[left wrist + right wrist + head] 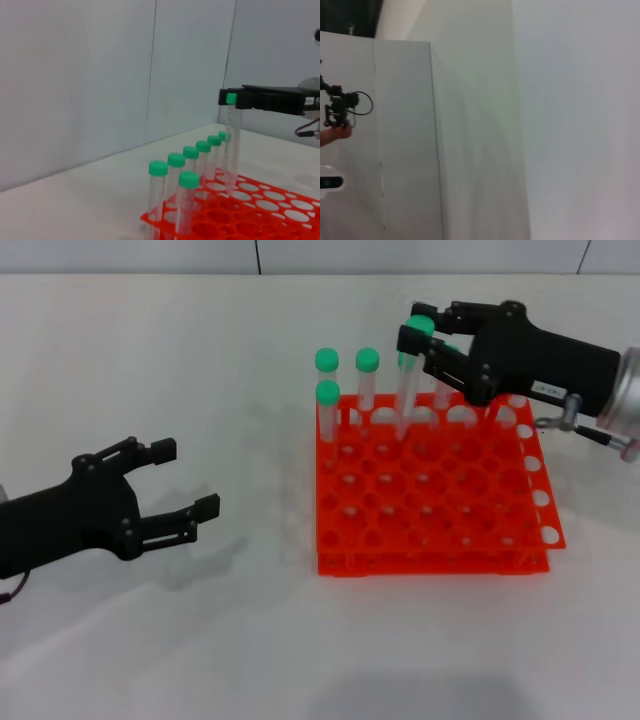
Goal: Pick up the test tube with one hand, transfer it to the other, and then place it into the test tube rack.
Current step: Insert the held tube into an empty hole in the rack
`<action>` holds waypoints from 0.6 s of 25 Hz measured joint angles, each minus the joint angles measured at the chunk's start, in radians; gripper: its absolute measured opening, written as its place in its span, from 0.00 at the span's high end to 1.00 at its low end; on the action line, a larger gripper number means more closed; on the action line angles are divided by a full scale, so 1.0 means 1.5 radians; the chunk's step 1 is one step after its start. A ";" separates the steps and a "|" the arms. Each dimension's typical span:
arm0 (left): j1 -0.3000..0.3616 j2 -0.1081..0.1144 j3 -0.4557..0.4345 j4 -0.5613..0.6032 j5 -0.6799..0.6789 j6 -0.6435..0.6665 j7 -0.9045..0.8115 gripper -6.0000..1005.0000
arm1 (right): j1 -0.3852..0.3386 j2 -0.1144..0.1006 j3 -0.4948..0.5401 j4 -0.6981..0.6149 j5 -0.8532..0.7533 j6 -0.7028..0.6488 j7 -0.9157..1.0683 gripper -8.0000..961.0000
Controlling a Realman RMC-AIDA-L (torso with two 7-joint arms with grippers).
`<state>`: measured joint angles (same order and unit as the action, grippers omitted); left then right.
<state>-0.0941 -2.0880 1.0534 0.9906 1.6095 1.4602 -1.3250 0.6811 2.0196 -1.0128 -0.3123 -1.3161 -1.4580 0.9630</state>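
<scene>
My right gripper is shut on the green cap of a clear test tube. It holds the tube almost upright over the back rows of the orange-red test tube rack. The tube's lower end hangs just above the rack's top tier. The left wrist view shows the same grip, the tube and the rack. My left gripper is open and empty, low over the table, well to the left of the rack. The right wrist view shows mostly walls.
Several other green-capped tubes stand in the rack's back and left holes; in the left wrist view they form a row. The rack's front holes are open. The white table spreads around the rack.
</scene>
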 joint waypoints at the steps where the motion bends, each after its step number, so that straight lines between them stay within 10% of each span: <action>1: 0.000 0.000 -0.001 -0.005 0.000 0.000 0.002 0.11 | 0.004 0.001 0.000 0.002 0.000 0.007 0.002 0.72; 15: -0.004 0.001 -0.004 -0.035 -0.001 -0.018 0.008 0.11 | 0.080 0.005 -0.004 0.116 0.049 0.035 -0.078 0.72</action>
<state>-0.1004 -2.0864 1.0476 0.9388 1.6078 1.4334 -1.3137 0.8006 2.0277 -1.0194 -0.1385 -1.2427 -1.4062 0.8464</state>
